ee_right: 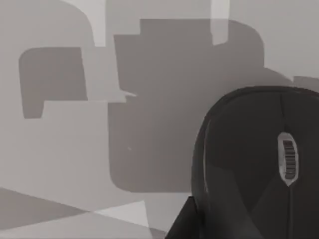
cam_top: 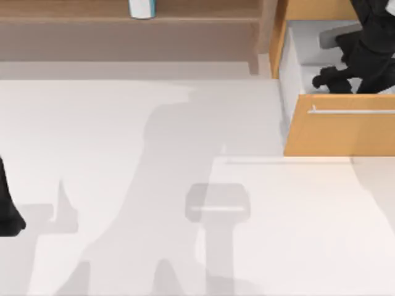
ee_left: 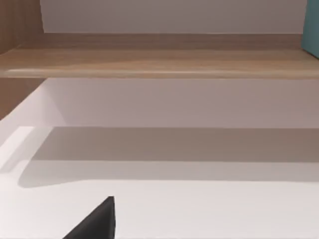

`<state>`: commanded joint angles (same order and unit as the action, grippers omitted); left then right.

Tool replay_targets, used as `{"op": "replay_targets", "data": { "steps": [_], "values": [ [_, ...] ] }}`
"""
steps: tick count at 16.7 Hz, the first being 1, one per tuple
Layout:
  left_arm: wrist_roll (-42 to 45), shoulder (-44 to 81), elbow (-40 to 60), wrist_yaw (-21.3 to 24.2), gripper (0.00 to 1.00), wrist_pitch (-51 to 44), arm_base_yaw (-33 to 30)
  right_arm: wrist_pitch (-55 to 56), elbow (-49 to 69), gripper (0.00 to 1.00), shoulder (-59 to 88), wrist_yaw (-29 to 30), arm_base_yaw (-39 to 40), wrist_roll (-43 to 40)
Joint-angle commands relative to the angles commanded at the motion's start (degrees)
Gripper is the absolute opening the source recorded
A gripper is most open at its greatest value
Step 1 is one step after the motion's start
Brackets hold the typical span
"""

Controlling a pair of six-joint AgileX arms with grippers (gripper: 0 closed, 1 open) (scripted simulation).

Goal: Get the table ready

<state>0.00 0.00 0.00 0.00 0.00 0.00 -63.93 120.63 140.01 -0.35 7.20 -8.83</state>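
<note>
The white table (cam_top: pixel 123 185) spans most of the top view and lies bare. At the right stands an orange-wood cabinet with its drawer (cam_top: pixel 339 129) pulled open. My right gripper (cam_top: pixel 330 80) reaches down inside that drawer. In the right wrist view a black computer mouse (ee_right: pixel 254 164) with a grey scroll wheel is held in the gripper, above the drawer's grey floor. My left gripper (cam_top: pixel 9 222) is parked low at the table's left edge.
A long brown wooden shelf (cam_top: pixel 123 24) runs along the back of the table, also seen as the shelf (ee_left: pixel 159 62) from the left wrist. A white and blue container (cam_top: pixel 142 7) stands on it. The drawer's silver bar handle (cam_top: pixel 352 111) faces the table.
</note>
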Motion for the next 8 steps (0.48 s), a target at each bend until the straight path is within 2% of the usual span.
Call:
{"op": "replay_targets", "data": {
  "steps": [8],
  "values": [
    [0.00, 0.00, 0.00, 0.00, 1.00, 0.00, 0.00, 4.65, -8.21, 0.00, -17.01, 2.17, -2.20, -5.56]
  ]
}}
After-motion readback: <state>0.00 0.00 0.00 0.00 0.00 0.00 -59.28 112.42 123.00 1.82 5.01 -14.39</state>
